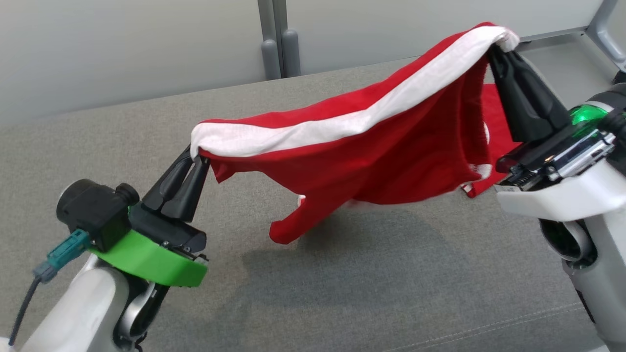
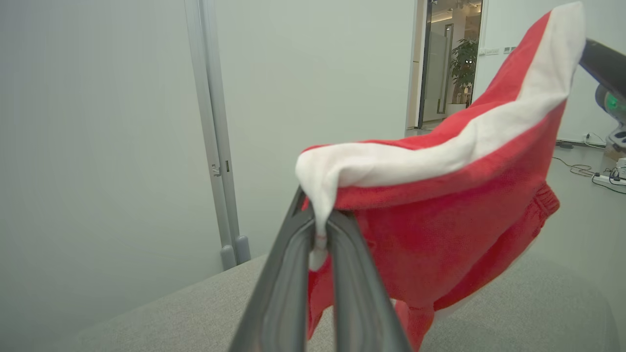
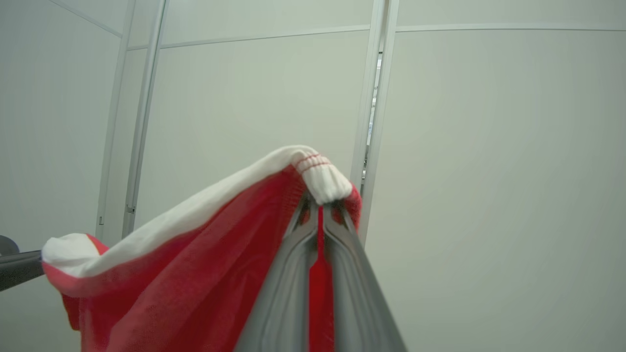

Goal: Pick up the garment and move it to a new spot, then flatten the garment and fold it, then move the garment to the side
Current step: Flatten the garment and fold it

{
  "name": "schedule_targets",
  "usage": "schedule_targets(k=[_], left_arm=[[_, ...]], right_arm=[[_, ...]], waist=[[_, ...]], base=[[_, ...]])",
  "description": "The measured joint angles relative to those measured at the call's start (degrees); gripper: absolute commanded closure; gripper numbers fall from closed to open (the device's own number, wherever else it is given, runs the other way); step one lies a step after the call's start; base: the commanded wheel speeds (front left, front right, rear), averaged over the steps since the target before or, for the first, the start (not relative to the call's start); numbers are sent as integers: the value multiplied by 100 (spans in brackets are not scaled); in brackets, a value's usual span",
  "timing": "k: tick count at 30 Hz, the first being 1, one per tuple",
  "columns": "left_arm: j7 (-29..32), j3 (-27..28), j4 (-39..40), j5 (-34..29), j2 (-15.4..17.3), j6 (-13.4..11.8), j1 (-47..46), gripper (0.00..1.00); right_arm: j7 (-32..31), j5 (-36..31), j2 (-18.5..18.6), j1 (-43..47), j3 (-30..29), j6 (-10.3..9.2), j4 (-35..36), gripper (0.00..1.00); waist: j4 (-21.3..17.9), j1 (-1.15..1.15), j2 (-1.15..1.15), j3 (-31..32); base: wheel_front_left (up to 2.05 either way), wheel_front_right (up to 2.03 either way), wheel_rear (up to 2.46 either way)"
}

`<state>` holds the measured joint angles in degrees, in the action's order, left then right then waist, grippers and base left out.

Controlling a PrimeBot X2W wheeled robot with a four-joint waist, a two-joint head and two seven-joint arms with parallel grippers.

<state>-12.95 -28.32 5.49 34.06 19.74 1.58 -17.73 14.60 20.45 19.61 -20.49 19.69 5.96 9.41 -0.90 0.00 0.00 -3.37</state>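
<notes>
Grey fabric covers the bench [image 1: 342, 293] in the head view, with pale wall panels [image 1: 122, 49] behind it. I see the garment [image 1: 381, 146] hanging above the bench, stretched between both arms. It is red knit cloth with a broad white band [image 1: 342, 124] along its upper edge. The left gripper [image 1: 195, 164] has its jaws closed on the lower left corner of the band. The right gripper [image 1: 496, 51] has its jaws closed on the higher right corner. Loose red folds hang below. I cannot tell whether the lowest fold touches the bench.

Left wrist view: the left gripper [image 2: 320, 220] pinches a white tip of cloth between closed jaws. The garment [image 2: 440, 234] rises toward the right gripper [image 2: 601, 61] at the upper right. A gathered red edge shows on its far side. A doorway [image 2: 447, 63] with a plant stands behind.

Right wrist view: the right gripper [image 3: 320, 203] clamps a gathered white hem with red stitching. The garment [image 3: 195, 274] sags left toward the left gripper [image 3: 17, 269].
</notes>
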Motion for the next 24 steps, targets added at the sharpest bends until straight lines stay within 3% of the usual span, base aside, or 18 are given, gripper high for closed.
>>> schedule_targets(k=[4,7,11,14,16,19,24], left_arm=[[260,53,823,-168,505,0,37,100],[578,45,1359,-230,702,21,35,100],[1252,-124,1391,51,818,74,47,100],[1649,-156,1099,359,809,78,41,100],[1836,-82,730,476,795,78,-115,100],[1997,274,44,361,792,11,-978,100],[1794,781,66,-129,676,-133,-2869,100]], right_arm=[[7,77,252,185,-235,2,749,100],[8,385,434,461,-257,25,1070,100],[-328,961,424,833,103,60,993,100],[-658,1383,385,772,401,110,514,100],[-889,1540,342,407,536,110,-16,100],[-1079,1319,235,-872,460,109,-717,100],[-899,1112,-125,-2823,-141,109,-738,100]], waist=[[-127,0,0,204],[-210,0,0,308],[-253,0,0,313],[-243,0,0,220],[-232,0,0,139],[-207,0,0,51],[-86,0,0,32]], base=[[0,0,0],[0,0,0],[0,0,0],[0,0,0],[0,0,0],[0,0,0],[0,0,0]])
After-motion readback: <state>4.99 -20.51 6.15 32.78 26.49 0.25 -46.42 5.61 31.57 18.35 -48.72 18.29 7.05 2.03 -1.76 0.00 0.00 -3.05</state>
